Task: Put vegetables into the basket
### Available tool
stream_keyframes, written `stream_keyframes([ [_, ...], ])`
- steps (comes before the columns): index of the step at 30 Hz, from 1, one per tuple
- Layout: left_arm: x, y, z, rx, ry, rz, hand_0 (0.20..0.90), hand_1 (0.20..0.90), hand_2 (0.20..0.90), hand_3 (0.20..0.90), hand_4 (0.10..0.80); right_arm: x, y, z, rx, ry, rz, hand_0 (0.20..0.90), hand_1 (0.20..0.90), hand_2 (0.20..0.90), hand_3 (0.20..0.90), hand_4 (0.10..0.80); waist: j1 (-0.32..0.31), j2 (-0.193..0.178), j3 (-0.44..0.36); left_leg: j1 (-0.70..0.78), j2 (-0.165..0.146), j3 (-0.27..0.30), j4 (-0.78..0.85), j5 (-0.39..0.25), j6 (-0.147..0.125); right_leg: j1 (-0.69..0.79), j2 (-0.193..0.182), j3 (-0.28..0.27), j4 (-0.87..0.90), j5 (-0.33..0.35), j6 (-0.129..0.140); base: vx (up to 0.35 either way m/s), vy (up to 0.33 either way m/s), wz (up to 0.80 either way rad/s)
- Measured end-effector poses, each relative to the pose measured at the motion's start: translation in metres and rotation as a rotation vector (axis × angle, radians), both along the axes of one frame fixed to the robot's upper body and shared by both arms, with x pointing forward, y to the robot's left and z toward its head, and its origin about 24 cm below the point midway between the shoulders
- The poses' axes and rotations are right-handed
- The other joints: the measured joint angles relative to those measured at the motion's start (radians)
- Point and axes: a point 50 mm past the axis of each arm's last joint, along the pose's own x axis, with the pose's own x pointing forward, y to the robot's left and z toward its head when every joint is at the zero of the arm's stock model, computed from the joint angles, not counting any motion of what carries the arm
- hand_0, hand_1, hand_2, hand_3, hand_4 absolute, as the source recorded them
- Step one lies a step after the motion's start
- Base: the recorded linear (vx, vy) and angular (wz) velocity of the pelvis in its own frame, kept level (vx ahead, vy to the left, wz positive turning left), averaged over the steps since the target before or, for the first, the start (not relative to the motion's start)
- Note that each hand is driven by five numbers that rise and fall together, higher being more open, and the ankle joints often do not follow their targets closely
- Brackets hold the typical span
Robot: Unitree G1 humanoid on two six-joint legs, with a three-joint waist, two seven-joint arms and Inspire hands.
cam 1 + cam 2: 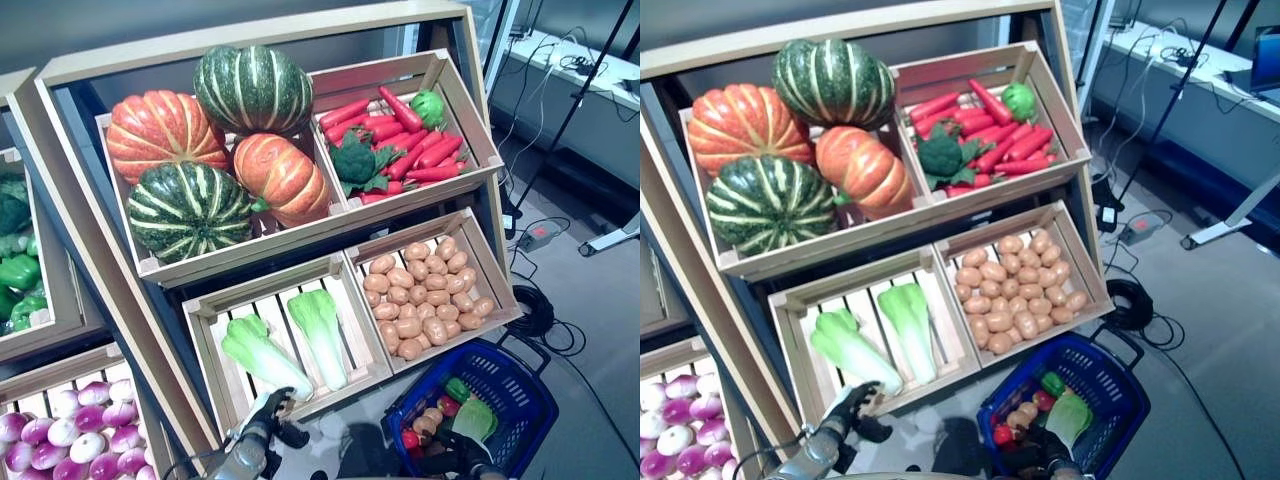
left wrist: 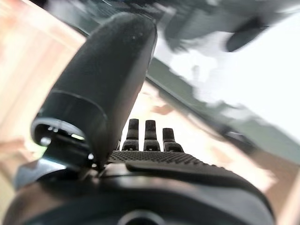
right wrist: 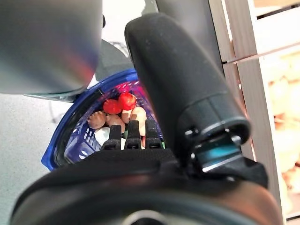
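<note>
wooden produce shelf (image 1: pixel 300 235), grey floor (image 1: pixel 590 330), blue basket (image 1: pixel 520 385), both hands open and empty

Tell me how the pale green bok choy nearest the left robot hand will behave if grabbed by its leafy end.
The pale green bok choy is long with a thick white stalk, so it would likely hang stalk-heavy and swing. Its leaves look soft, so they may crumple or slip. It lies across the slatted wooden crate, so a push probably slides it rather than rolls it.

Tiered wooden display shelf (image 1: pixel 90 300) on grey floor (image 1: pixel 600 330), white table (image 1: pixel 585 85) behind.
</note>
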Motion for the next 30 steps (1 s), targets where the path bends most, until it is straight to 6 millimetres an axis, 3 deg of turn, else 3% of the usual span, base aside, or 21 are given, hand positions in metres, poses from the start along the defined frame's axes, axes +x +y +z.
stream_keyframes([
  [3,0.023,0.000,0.039,-0.079,-0.152,-0.058,0.900,0.900,0.900,0.900,0.800,-0.001,-0.005,0.001,-0.012,0.000,0.002,0.900,0.900,0.900,0.900,0.800,0.008,0.012,0.012,-0.012,0.000,-0.003,0.000,0.000,0.000,-0.010,0.001,-0.002,0.000,0.000,0.000,-0.062,0.013,0.03],
  [8,0.045,0.007,0.072,-0.132,-0.271,-0.046,0.900,0.900,0.900,0.900,0.800,0.001,-0.013,0.003,-0.025,-0.002,0.008,0.900,0.900,0.900,0.900,0.800,0.015,0.034,0.029,-0.035,0.002,-0.005,0.000,0.003,-0.002,-0.032,0.002,-0.004,0.000,0.002,-0.001,-0.066,0.013,0.01],
  [15,0.052,0.023,0.088,-0.109,-0.295,-0.050,0.900,0.900,0.900,0.900,0.800,0.011,-0.020,0.008,-0.040,-0.037,0.011,0.900,0.900,0.900,0.900,0.800,0.032,0.042,0.064,-0.066,0.006,-0.010,0.000,0.011,-0.008,-0.063,0.007,-0.007,0.000,0.005,-0.004,-0.076,0.025,0.01],
  [19,0.060,0.045,0.097,0.097,-0.327,-0.082,0.900,0.900,0.900,0.900,0.800,0.032,-0.029,0.018,-0.065,-0.107,0.024,0.900,0.900,0.900,0.900,0.800,0.032,0.050,0.106,-0.113,0.006,-0.016,0.001,0.028,-0.010,-0.107,0.008,-0.010,0.000,0.021,-0.010,-0.110,0.043,0.04],
  [23,0.084,0.068,0.126,0.531,-0.481,-0.187,0.900,0.900,0.900,0.900,0.800,0.056,-0.038,0.031,-0.095,-0.185,0.042,0.900,0.900,0.900,0.900,0.800,0.033,0.051,0.169,-0.159,0.005,-0.024,0.001,0.050,-0.011,-0.151,0.009,-0.014,0.003,0.042,-0.013,-0.117,0.027,0.04],
  [27,0.110,0.073,0.164,0.844,-0.669,-0.289,0.900,0.900,0.900,0.900,0.800,0.071,-0.037,0.038,-0.097,-0.247,0.067,0.900,0.900,0.900,0.900,0.800,0.032,0.034,0.217,-0.203,0.006,-0.034,0.002,0.067,-0.017,-0.190,0.014,-0.028,0.004,0.055,-0.016,-0.165,-0.010,0.06],
  [30,0.138,0.066,0.195,1.050,-0.869,-0.321,0.900,0.900,0.900,0.900,0.800,0.098,-0.029,0.051,-0.080,-0.320,0.099,0.900,0.900,0.900,0.900,0.800,0.029,0.005,0.298,-0.251,0.004,-0.036,0.025,0.076,-0.020,-0.228,0.016,-0.029,0.009,0.075,-0.023,-0.149,-0.003,-0.01],
])
